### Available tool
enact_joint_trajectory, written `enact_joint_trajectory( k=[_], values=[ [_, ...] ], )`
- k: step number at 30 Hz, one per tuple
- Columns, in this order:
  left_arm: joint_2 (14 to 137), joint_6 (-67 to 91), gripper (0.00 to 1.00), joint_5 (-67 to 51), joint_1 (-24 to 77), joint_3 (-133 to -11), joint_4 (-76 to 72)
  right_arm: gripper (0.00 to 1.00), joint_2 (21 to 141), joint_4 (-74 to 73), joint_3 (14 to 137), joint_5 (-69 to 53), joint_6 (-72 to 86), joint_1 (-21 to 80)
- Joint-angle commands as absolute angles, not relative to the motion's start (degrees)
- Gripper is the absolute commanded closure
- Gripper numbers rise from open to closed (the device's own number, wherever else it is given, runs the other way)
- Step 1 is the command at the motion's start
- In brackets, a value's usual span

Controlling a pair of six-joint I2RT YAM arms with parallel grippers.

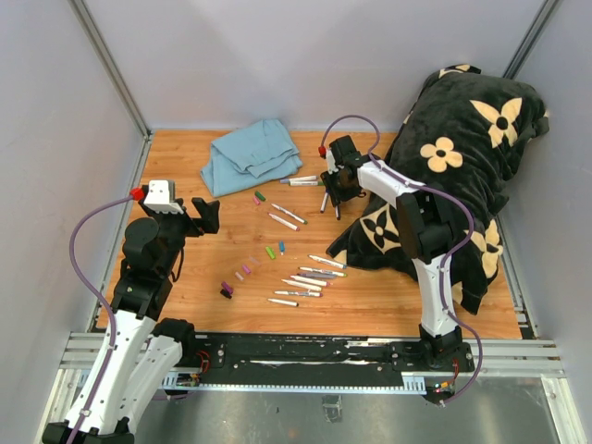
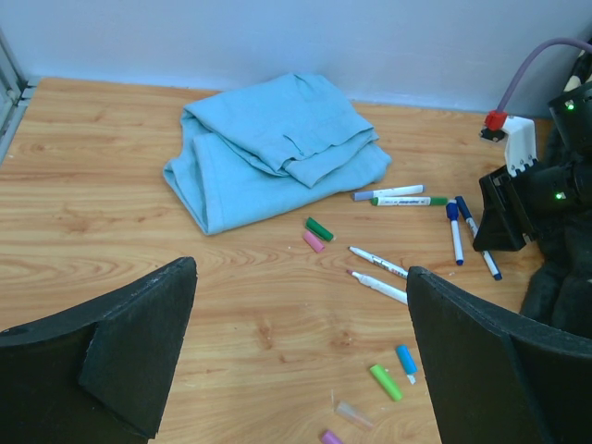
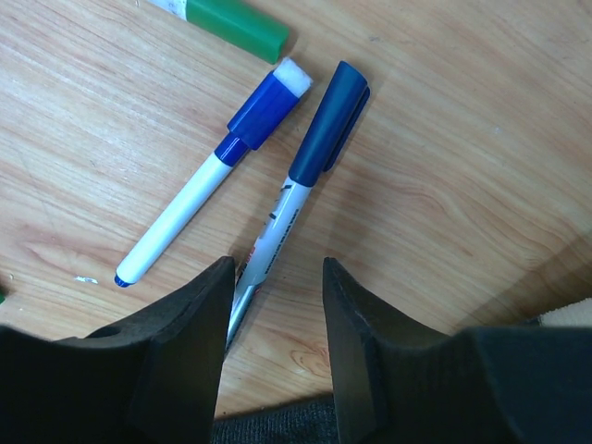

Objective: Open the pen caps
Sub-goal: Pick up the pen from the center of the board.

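Right arm [image 1: 388,180] stretched to the worktop's [image 1: 185,305] back edge, wrist tipped down, jaws released astride a dark-blue capped marker [image 3: 285,208]. Left arm [image 1: 153,245] bent near left edge, jaws wide apart. Loose pen caps [image 1: 270,252] scattered mid-worktop.

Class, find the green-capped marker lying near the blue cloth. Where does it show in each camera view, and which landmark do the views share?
Top external: the green-capped marker lies between the blue cloth and the right gripper.
Left wrist: upper right, just right of the cloth, the lower of two parallel markers.
Right wrist: only its green cap shows, at the top edge.
Shared landmark: the right gripper, seen in all three.
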State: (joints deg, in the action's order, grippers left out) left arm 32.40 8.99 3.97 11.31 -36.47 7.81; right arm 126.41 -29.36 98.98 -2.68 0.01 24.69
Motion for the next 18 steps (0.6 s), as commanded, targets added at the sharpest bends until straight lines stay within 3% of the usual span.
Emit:
enact_joint_trajectory(
  k=[1, 18],
  values=[
    [32.17, 8.02, 0.01, 3.95, 10.99, -36.15, 6.01, 0.55, 128.25, -29.53, 100.28, -1.23, -0.79, 25.22],
    [32.26, 8.00, 0.01, 3.87, 10.99, -36.16, 6.04, 0.57, 129.24, -30.19, 101.43, -1.64, -1.14, 25.07]
  ],
)
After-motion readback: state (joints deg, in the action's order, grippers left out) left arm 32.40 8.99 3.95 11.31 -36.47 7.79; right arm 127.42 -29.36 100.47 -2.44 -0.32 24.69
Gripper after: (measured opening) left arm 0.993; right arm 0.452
